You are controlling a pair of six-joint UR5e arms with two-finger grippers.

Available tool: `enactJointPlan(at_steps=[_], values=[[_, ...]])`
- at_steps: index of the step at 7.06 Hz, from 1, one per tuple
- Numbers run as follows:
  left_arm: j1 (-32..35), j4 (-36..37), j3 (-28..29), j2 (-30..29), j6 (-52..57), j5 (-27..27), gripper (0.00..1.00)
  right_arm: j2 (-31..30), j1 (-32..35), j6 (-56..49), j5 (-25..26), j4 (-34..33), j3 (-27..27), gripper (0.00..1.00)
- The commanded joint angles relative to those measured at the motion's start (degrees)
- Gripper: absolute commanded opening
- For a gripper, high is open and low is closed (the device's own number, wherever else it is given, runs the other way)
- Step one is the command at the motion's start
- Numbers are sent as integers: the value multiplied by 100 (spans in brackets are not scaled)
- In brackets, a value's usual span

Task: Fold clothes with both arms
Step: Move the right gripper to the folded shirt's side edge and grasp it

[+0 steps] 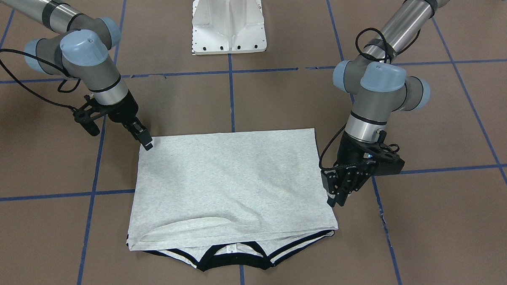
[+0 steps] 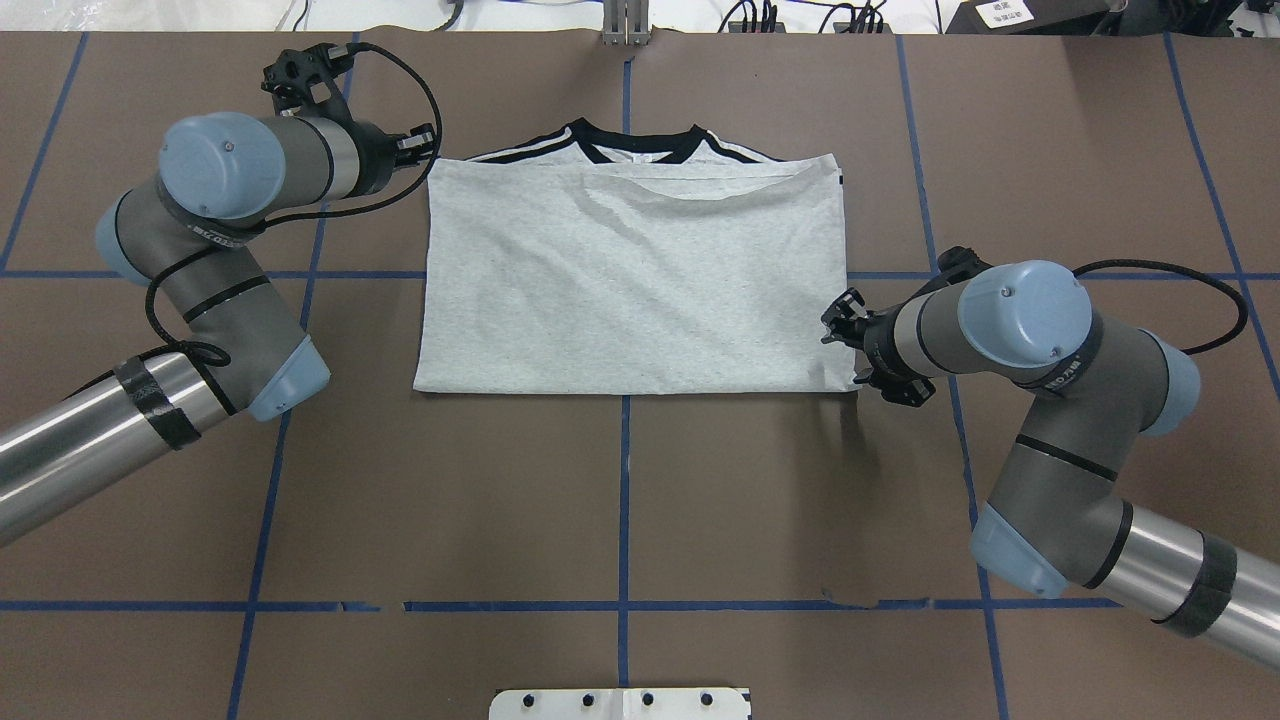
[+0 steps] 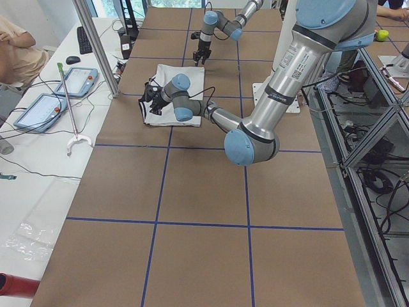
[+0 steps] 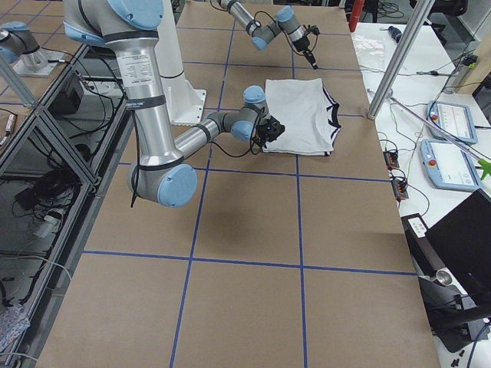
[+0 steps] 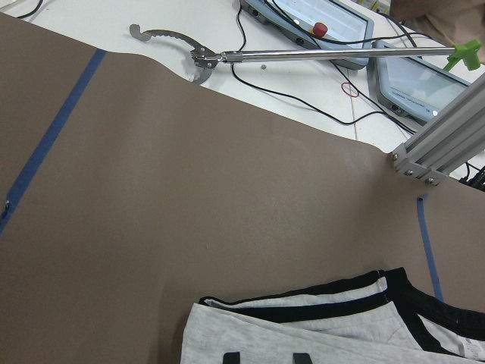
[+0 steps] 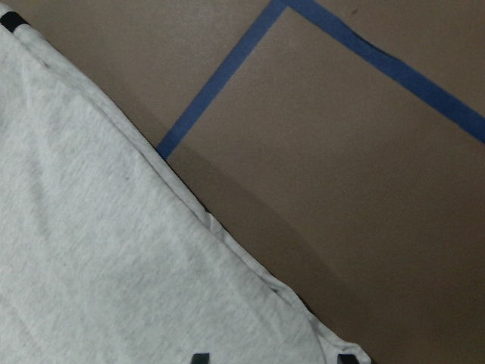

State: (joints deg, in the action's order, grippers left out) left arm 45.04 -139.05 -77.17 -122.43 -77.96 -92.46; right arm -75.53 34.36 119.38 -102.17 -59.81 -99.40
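Currently, left claw [image 1: 334, 200] and right claw [image 1: 147, 143], both open, sit at opposite T-shirt [image 1: 233, 181] corners.

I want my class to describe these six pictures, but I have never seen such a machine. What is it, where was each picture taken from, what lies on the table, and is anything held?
It is a robot with two jointed arms, each ending in a two-finger gripper. One picture faces the robot from across the table, one looks down from behind it, two look along the table from its ends, and two come from cameras on the wrists. On the brown table lies one grey T-shirt, folded into a rectangle, with its black collar on the side away from the robot. The left gripper is at the shirt's edge near the collar end. The right gripper is at the opposite corner. Both wrist views show fingers apart, so nothing seems held.
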Motion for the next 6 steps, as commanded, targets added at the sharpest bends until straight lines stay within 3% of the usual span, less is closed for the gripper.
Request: enactJointPlan(at_steps=[1,5,6], values=[[4,1,0,0,0,0,35,-137,-43,173,187,418,122,73],[-4,9,0,0,0,0,35,-181,-183,182,293,409,131,72],[-4,9,0,0,0,0,35,-173,-193,269,329,409,105,35]])
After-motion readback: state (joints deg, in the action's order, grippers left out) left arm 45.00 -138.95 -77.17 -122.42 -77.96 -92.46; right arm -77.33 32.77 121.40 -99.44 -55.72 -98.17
